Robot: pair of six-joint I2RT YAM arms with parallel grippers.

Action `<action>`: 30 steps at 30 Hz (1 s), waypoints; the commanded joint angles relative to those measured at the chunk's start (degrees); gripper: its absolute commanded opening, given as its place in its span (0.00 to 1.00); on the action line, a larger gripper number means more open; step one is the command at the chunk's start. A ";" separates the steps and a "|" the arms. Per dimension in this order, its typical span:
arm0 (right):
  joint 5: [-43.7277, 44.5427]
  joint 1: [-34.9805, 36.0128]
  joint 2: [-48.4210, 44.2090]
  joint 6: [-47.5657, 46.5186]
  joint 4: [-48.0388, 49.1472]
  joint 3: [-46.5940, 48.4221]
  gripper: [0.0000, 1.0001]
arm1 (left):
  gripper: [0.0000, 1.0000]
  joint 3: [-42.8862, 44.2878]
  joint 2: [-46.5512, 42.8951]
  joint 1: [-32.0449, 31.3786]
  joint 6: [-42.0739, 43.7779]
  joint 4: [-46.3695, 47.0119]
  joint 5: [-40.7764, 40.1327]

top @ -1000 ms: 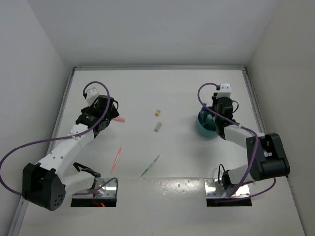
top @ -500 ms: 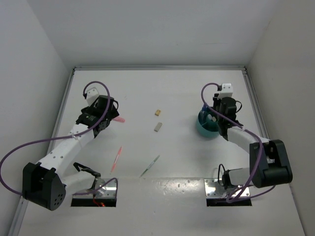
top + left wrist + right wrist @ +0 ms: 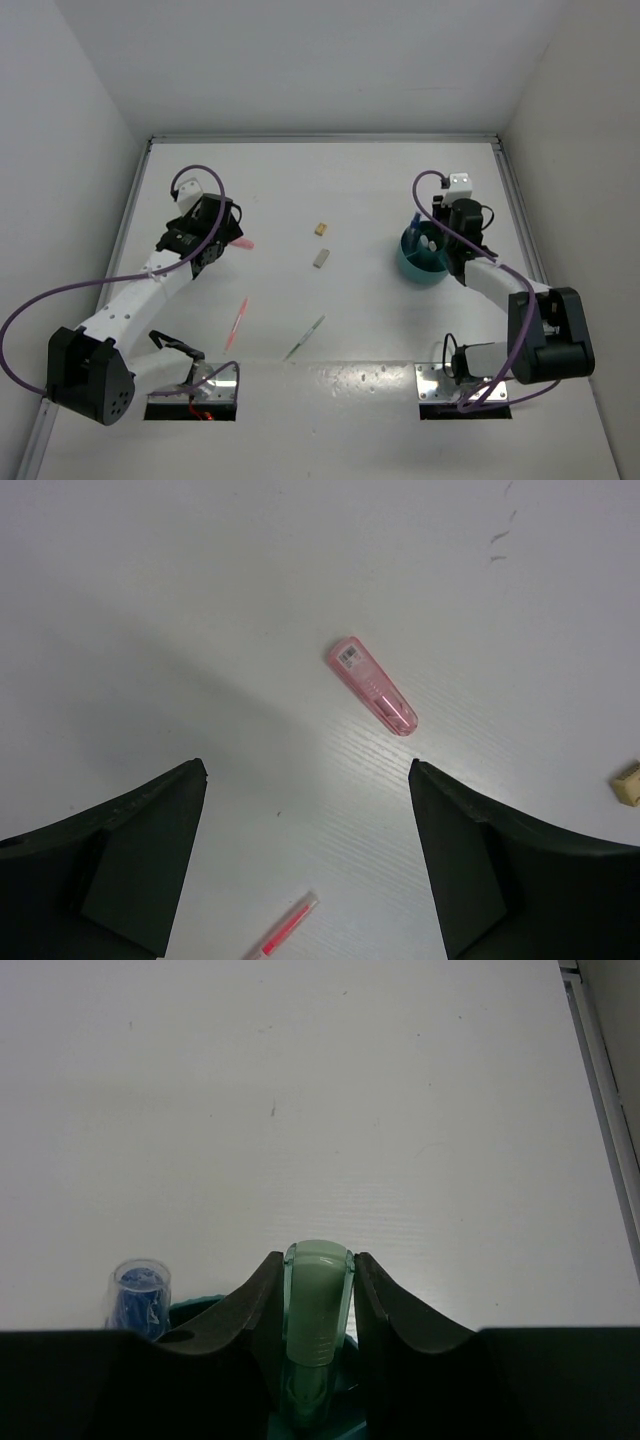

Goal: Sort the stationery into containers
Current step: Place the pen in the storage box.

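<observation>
The teal cup (image 3: 412, 263) stands at the right of the table. My right gripper (image 3: 447, 240) is over it, shut on a stubby green marker (image 3: 318, 1305) held upright above the cup's rim (image 3: 195, 1307). A blue-clear pen (image 3: 138, 1295) stands in the cup. My left gripper (image 3: 222, 238) is open, its fingers (image 3: 140, 840) wide apart, well above the table, near a stubby pink marker (image 3: 372, 686) lying on it, also in the top view (image 3: 241, 243). A thin pink pen (image 3: 237, 322), a thin green pen (image 3: 305, 337), a yellow eraser (image 3: 321, 229) and a grey eraser (image 3: 321, 258) lie mid-table.
A raised metal rail (image 3: 520, 215) borders the table close behind the cup on the right, with white walls beyond. The left rail (image 3: 130, 215) runs near my left arm. Two metal base plates (image 3: 462, 383) sit at the near edge.
My right gripper has shifted slightly back over the cup, still holding the green marker. The left arm has barely moved.
</observation>
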 commanded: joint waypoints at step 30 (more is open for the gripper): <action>-35.16 -0.91 -13.73 -6.86 -16.94 13.37 0.68 | 0.59 8.58 23.01 6.63 -7.50 -5.24 10.68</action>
